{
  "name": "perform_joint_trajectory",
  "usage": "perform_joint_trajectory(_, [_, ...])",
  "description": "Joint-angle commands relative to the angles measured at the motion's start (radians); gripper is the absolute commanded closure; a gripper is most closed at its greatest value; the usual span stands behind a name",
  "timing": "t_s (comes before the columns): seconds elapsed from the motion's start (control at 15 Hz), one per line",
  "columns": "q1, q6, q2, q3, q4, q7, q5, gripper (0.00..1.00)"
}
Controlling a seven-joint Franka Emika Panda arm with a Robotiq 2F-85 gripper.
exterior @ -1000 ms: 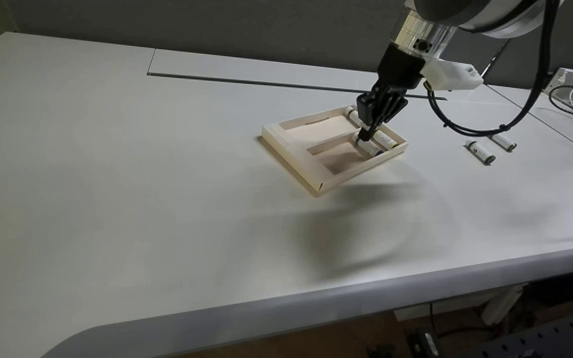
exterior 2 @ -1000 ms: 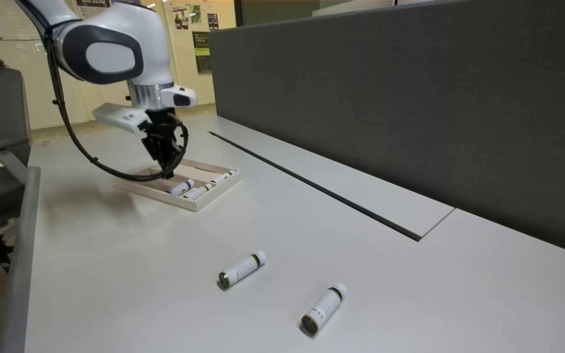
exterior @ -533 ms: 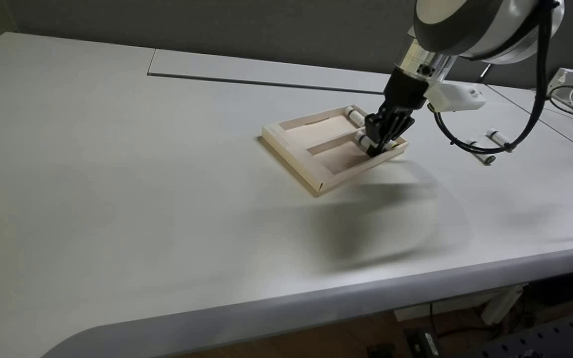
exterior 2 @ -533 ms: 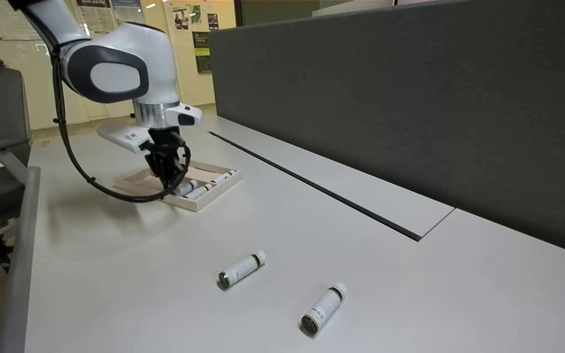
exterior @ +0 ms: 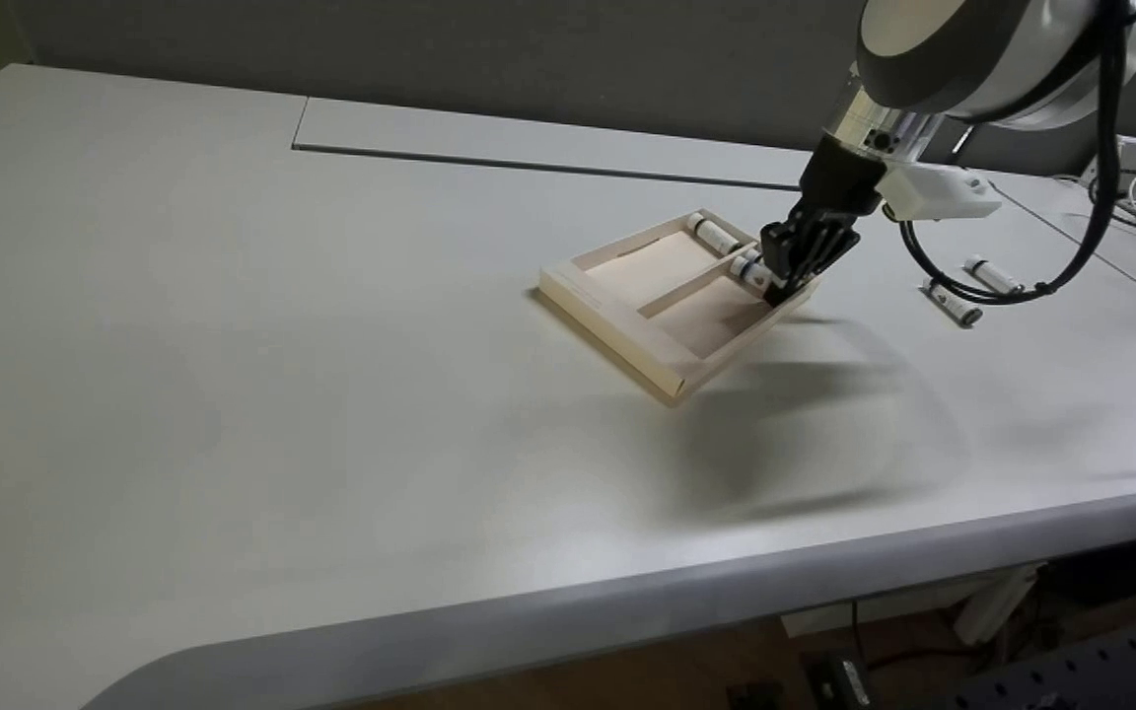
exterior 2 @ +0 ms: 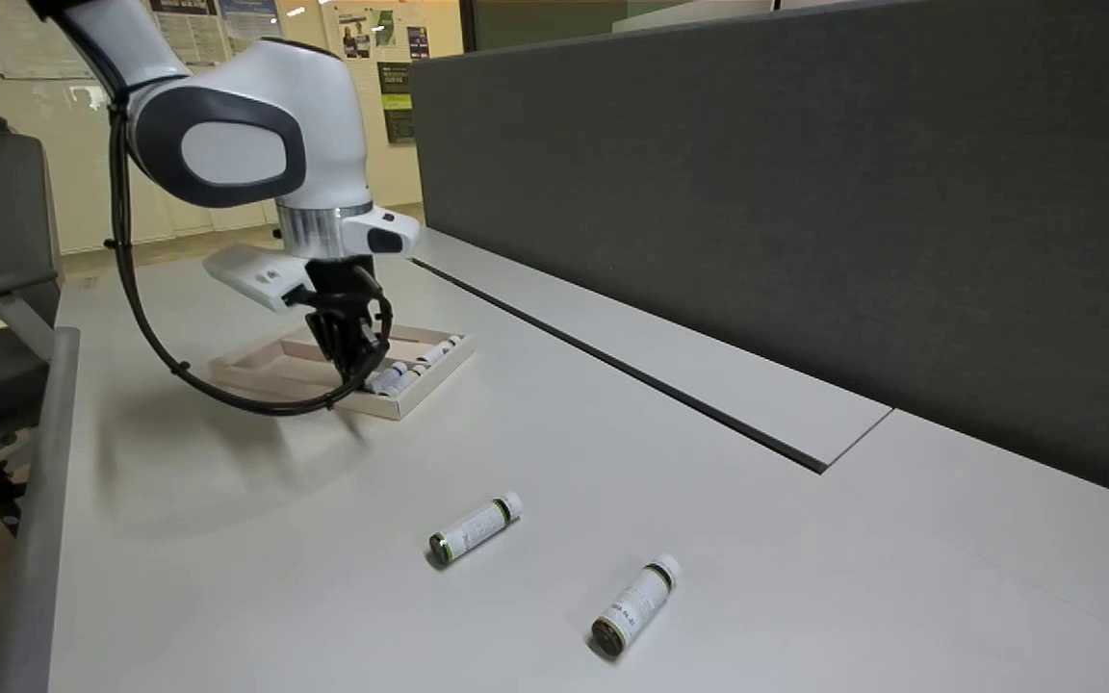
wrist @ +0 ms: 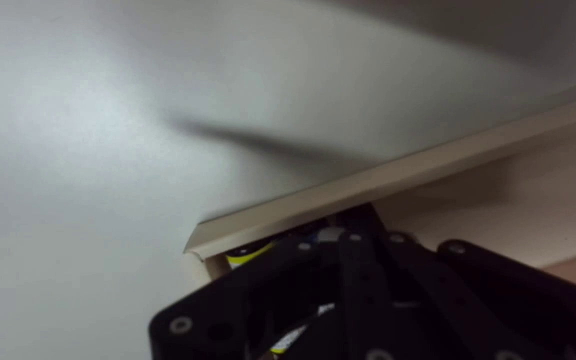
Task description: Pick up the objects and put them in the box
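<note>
Gripper (exterior: 777, 293): fingertips drawn together, nothing seen between them; lowered inside the tray (exterior: 617, 328).
Blue-banded vial (exterior: 748, 271): lying in the same compartment, just beside the fingertips; contact is judged likely but cannot be confirmed.
Yellow-banded vial (wrist: 244, 258): beyond the blue-banded vial as reckoned from the gripper, by the tray's end wall; mostly hidden by the fingers in the wrist view.
Third vial (exterior 2: 440, 348): across the divider (exterior: 691, 283) from the gripper, in the neighbouring compartment.
Loose pair: nearer loose vial (exterior 2: 475, 528) and farther loose vial (exterior 2: 636, 606), both on the tabletop (exterior: 331, 394), well apart from the gripper.
Step in hand (judged): blue-banded vial to be nudged snug against its neighbour, so that room is left for more.
Push: pressure to be applied slowly, side-on, at the vial's mid-length, so that it is rolled rather than swung askew; to be stopped once the vials meet.
Rim (wrist: 398, 174): to be kept clear of the fingertips; the tray could otherwise be dragged along.
Lift-off: gripper to be raised straight up before any sideways travel.
Next pick (judged): nearer loose vial, with the jaws spread across its long axis.
</note>
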Motion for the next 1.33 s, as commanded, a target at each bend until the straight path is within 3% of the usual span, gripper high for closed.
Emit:
perform_joint_trajectory(0.0, [-0.006, 0.007, -0.079, -0.027, -0.061, 0.021, -0.02, 1.0])
perform_joint_trajectory(0.4, [-0.029, 0.03, -0.155, -0.064, -0.123, 0.013, -0.02, 1.0])
perform_joint_trajectory(0.73, [-0.094, -0.013, -0.239, -0.035, -0.146, -0.037, 0.024, 1.0])
perform_joint_trajectory(0.8, [-0.093, -0.026, -0.265, -0.044, -0.147, -0.034, 0.016, 0.74])
perform_joint_trajectory(0.87, [-0.092, -0.043, -0.292, -0.051, -0.147, -0.035, 0.009, 0.73])
perform_joint_trajectory(1.27, [-0.051, -0.161, -0.431, -0.126, -0.144, -0.004, -0.128, 0.33])
